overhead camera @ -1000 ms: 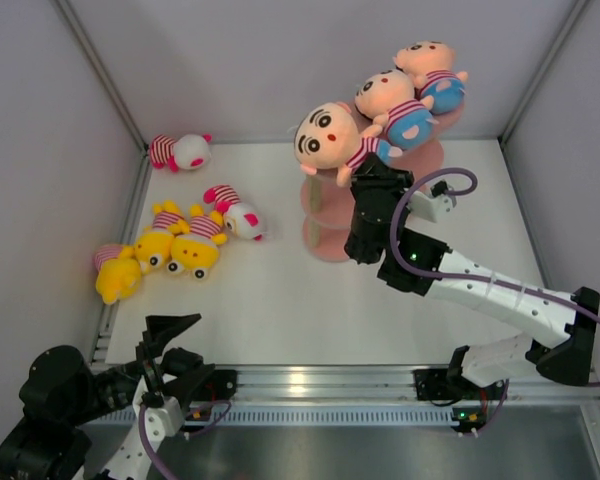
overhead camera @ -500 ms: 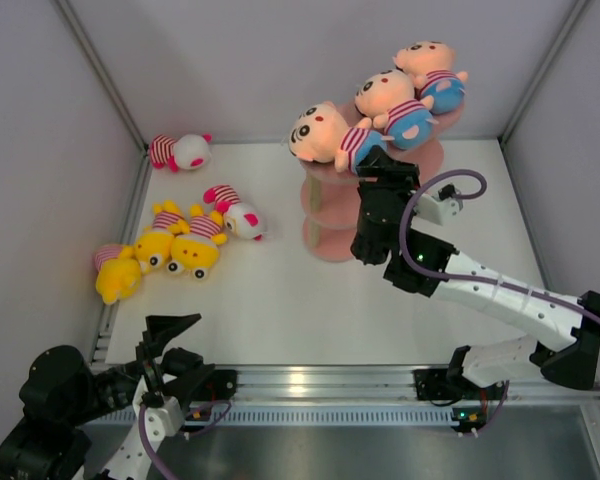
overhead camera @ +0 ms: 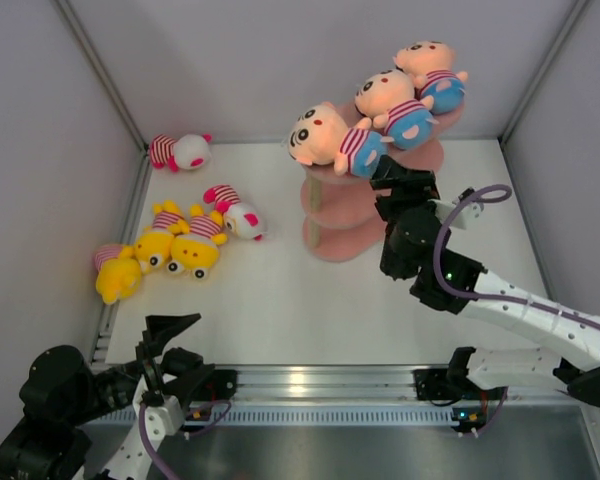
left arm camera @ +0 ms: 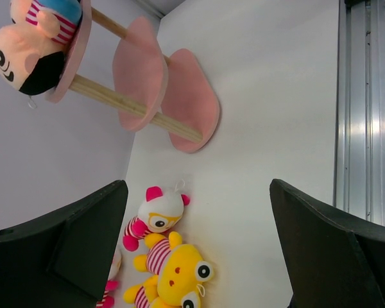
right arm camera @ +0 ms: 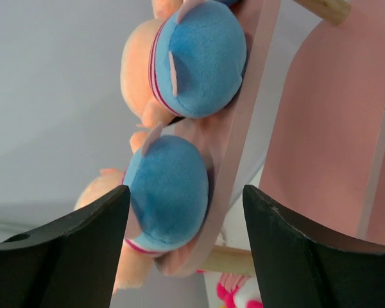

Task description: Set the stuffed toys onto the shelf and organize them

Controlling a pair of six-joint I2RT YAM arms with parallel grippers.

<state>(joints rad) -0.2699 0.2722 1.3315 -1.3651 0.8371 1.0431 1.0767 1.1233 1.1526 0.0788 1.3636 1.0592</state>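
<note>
Three stuffed toys [overhead camera: 385,100] placed on the top board of the shelf [overhead camera: 330,245].
About five wait near the table's [overhead camera: 290,300] left edge; both jaws gape empty.

There are 8 stuffed toys [overhead camera: 193,255] in view. 3 peach-faced ones [overhead camera: 325,140] [overhead camera: 390,100] [overhead camera: 430,70] in blue shorts lie just beyond the right fingers [right arm camera: 58,250]. 3 yellow ones [overhead camera: 152,247] [overhead camera: 193,255] [overhead camera: 115,282] and 2 white-faced ones [overhead camera: 188,152] [overhead camera: 238,215] with magenta limbs lie well ahead of the left fingers [left arm camera: 70,250]. 1 pink shelf [overhead camera: 332,235] has 3 boards [left arm camera: 186,99] [left arm camera: 141,70] [left arm camera: 77,51]. 2 arms [overhead camera: 520,305] [overhead camera: 60,400], each with 2 fingers, stand at the tabletop [overhead camera: 300,300].
</note>
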